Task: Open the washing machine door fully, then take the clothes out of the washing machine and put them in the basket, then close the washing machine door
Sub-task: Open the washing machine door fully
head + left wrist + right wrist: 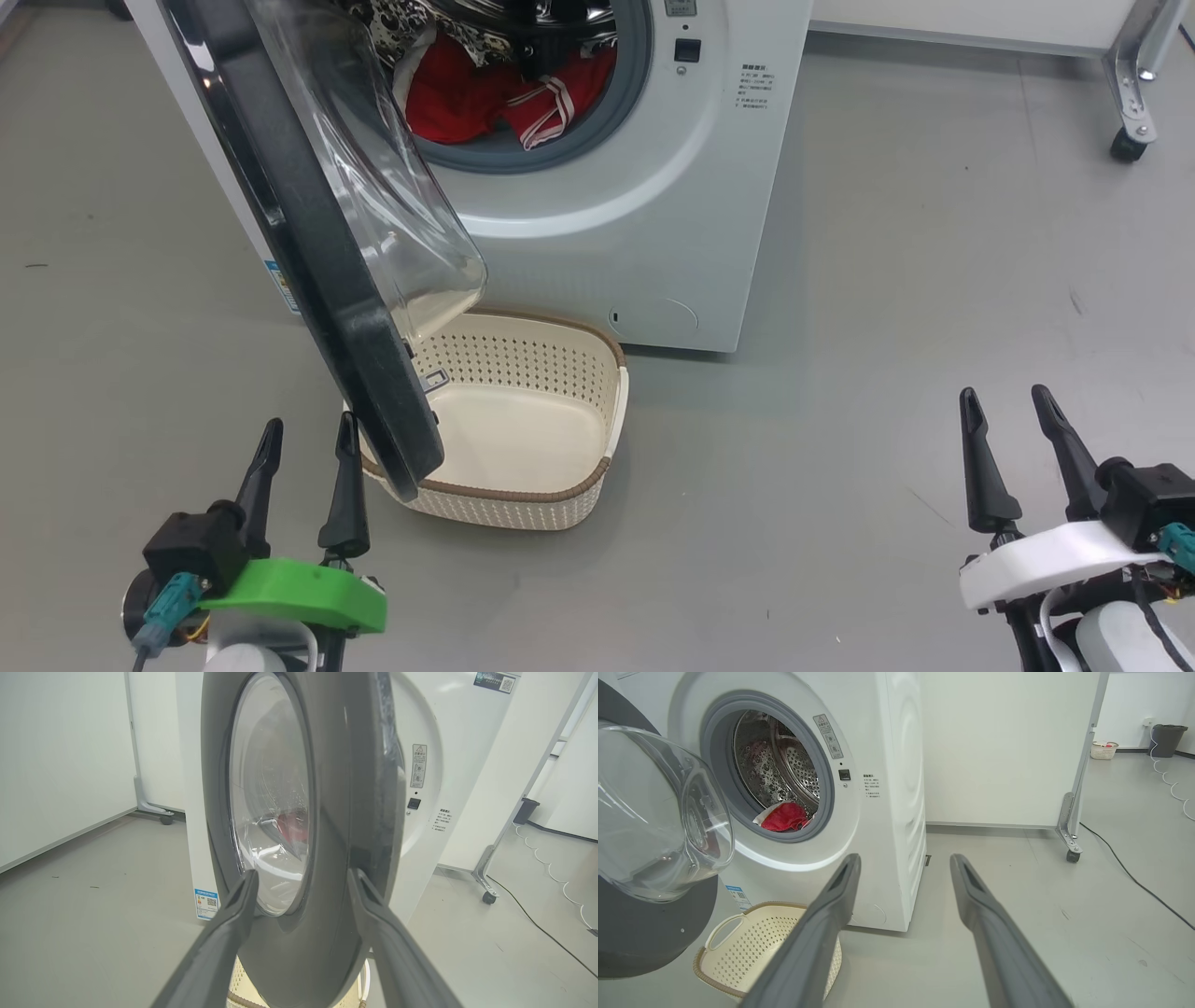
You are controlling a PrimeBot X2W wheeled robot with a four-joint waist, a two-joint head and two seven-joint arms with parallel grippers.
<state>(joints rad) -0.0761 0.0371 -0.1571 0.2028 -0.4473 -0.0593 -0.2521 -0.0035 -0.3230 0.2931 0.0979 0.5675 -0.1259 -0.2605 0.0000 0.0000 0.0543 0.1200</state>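
Label hunt first: I can't make out a brand name anywhere on the washing machine (653, 187). There's a blue label sticker (207, 903) with a QR code low on its side. A grey warning sticker (828, 736) with a triangle sits by the porthole, and there are a few printed lines (754, 87) on the front. All of it is too small to read.

The door (317, 252) hangs open, and its black rim and glass bowl overhang the left end of the basket (523, 439). The basket sits on the floor (887, 327) just in front of the washer. The red clothes (467, 93) are in the drum, spilling onto the grey seal.

The left gripper (310, 422) is just beside the door's lower edge, jaws spread wide with nothing in them. The right gripper (1004, 392) is well off to the side, jaws wide apart and empty too. Off to the right there's a wheeled frame (1128, 145), a cable (1148, 895) and a dark bin (1164, 739).
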